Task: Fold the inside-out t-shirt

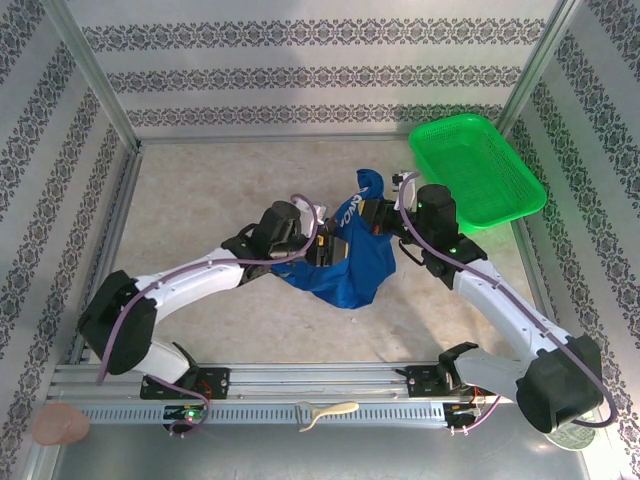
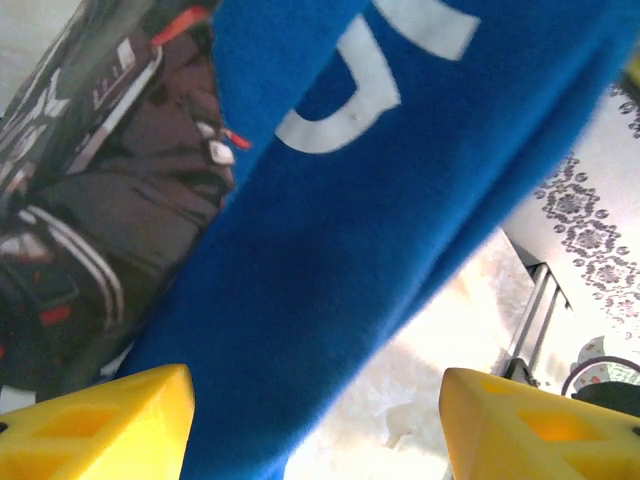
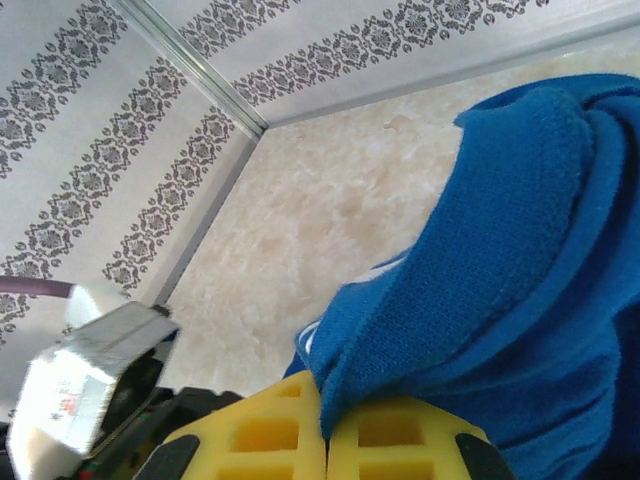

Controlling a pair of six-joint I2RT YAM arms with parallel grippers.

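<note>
Blue t-shirt hangs bunched over the middle of the tabletop, between the two arms. The right tool has its yellow fingers pressed together on a fold of it. The left tool stands spread, with the cloth loose between its fingers.

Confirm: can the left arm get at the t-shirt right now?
Likely yes: the left gripper is open with the t-shirt hanging between its fingers, nothing in the way; the right gripper holds a fold up.

A green mesh basket sits in the far right corner
</note>
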